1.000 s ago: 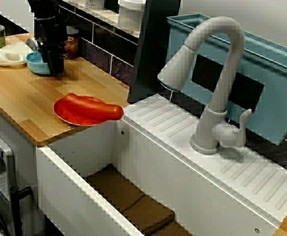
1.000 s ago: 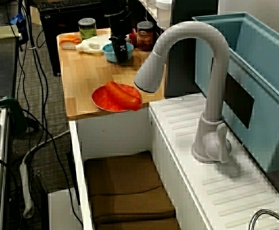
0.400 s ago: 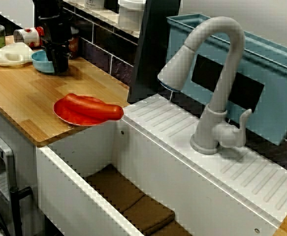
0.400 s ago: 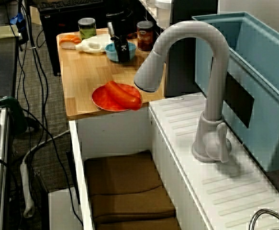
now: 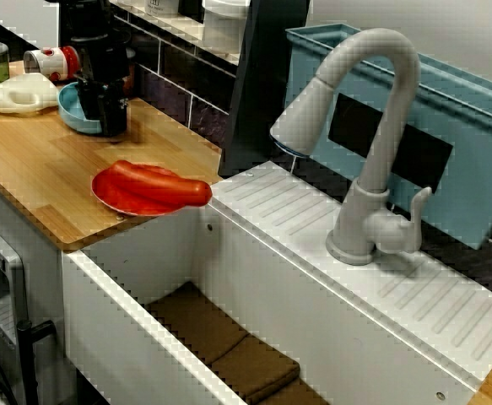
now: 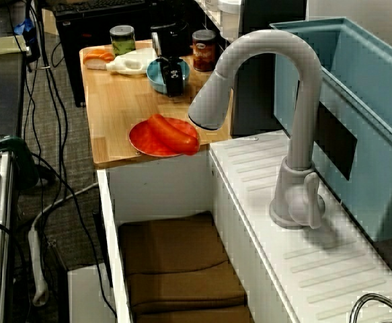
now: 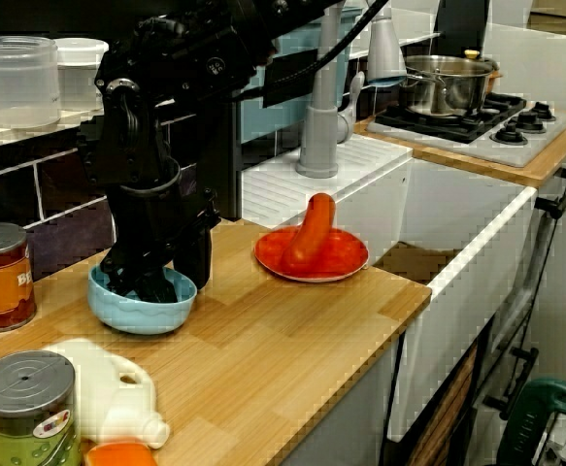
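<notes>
My black gripper (image 5: 110, 121) reaches down into a light blue bowl (image 5: 75, 108) at the back of the wooden counter (image 5: 35, 169) and is shut on its rim. In the view across the sink the bowl looks tipped up a little. The view from the counter's end shows the fingers (image 7: 154, 282) inside the bowl (image 7: 142, 309). In the view along the sink the gripper (image 6: 174, 79) covers the bowl's (image 6: 161, 70) near side. A red plate (image 5: 115, 196) with a long red vegetable (image 5: 157, 184) lies close by, near the sink edge.
A grey tap (image 5: 372, 152) arches over the white sink (image 5: 229, 278), which holds brown cloths (image 5: 229, 346). A blue rack (image 5: 448, 143) stands behind. Jars (image 7: 1, 277), a green-labelled can (image 7: 30, 413) and a white plastic bottle crowd the counter's far end.
The gripper has moved towards the sink, taking the blue bowl with it; the bowl now sits tipped and further from the white plastic bottle. A red-and-white jar behind it has come into sight.
</notes>
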Robot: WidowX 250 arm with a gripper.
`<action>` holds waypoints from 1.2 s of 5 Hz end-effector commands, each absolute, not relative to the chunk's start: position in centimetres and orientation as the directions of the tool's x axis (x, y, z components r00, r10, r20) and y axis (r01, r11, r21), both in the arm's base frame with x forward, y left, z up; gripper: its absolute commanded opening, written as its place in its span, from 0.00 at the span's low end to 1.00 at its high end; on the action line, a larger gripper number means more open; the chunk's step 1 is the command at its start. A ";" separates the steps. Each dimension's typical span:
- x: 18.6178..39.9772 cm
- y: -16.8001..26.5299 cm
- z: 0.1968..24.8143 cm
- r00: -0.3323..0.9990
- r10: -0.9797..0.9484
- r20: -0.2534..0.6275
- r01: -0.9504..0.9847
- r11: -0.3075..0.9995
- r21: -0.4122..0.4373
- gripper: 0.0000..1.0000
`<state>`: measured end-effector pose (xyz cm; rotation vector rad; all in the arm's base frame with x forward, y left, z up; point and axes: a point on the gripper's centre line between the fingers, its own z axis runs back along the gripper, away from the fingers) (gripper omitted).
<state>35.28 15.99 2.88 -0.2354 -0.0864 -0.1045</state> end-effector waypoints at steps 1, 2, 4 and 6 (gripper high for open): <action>35.5 16.1 3.8 0.988 -0.095 0.117 0.119 0.970 -0.211 1.00; 35.5 16.1 3.8 0.988 -0.095 0.117 0.119 0.970 -0.211 1.00; 35.5 16.1 3.8 0.988 -0.095 0.117 0.119 0.970 -0.211 1.00; 35.2 16.5 4.5 0.987 -0.115 0.112 0.137 0.966 -0.218 1.00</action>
